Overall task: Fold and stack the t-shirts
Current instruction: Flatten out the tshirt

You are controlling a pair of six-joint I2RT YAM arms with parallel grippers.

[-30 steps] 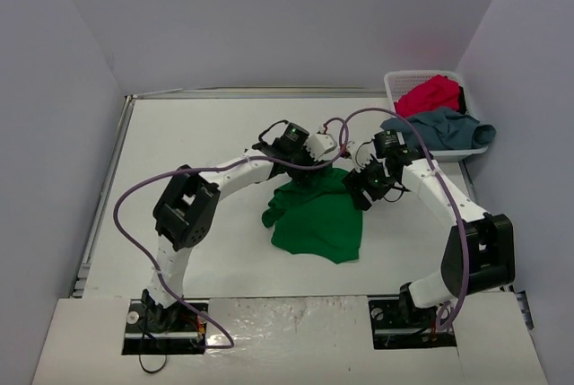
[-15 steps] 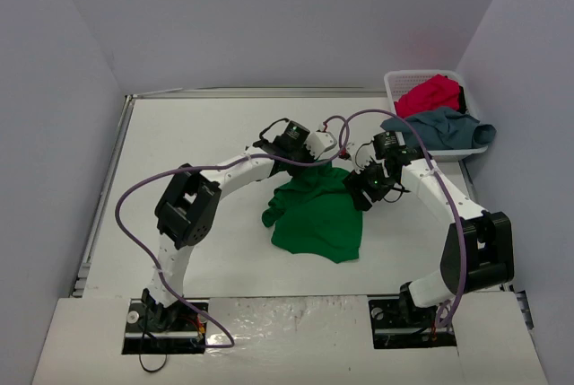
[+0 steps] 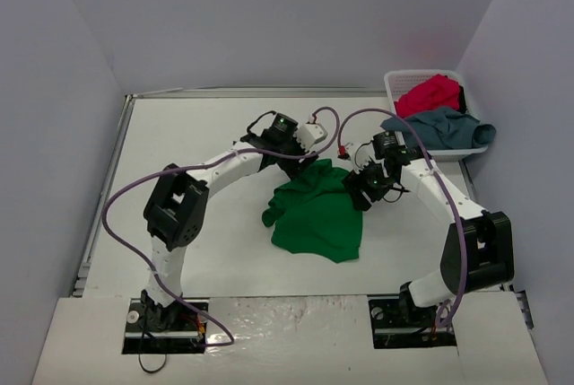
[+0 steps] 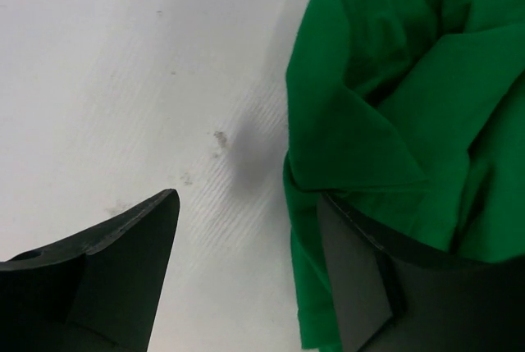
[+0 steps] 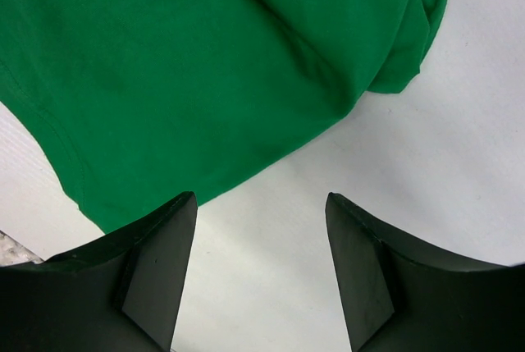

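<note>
A bright green t-shirt [image 3: 318, 216] lies crumpled on the white table, near its middle. My left gripper [image 3: 299, 159] hangs over the shirt's far edge. In the left wrist view it [image 4: 246, 237] is open, with bare table and a rumpled green fold [image 4: 394, 106] between its fingers. The right fingertip [image 4: 361, 286] hovers above the cloth edge. My right gripper [image 3: 363, 189] stands at the shirt's right edge, open [image 5: 261, 229] over bare table, with flat green cloth [image 5: 197, 65] just ahead of it. A crimson red t-shirt [image 3: 430, 95] and a grey-blue one [image 3: 439, 127] sit in the basket.
The white lattice basket [image 3: 392, 80] stands at the far right corner, with the grey-blue shirt spilling over its side rims. Purple cables loop off both arms. Grey walls close in the table on the left, back and right.
My left arm has risen a little and shifted slightly to the left, still over the green shirt's far edge. The right arm and the shirt have hardly moved.
</note>
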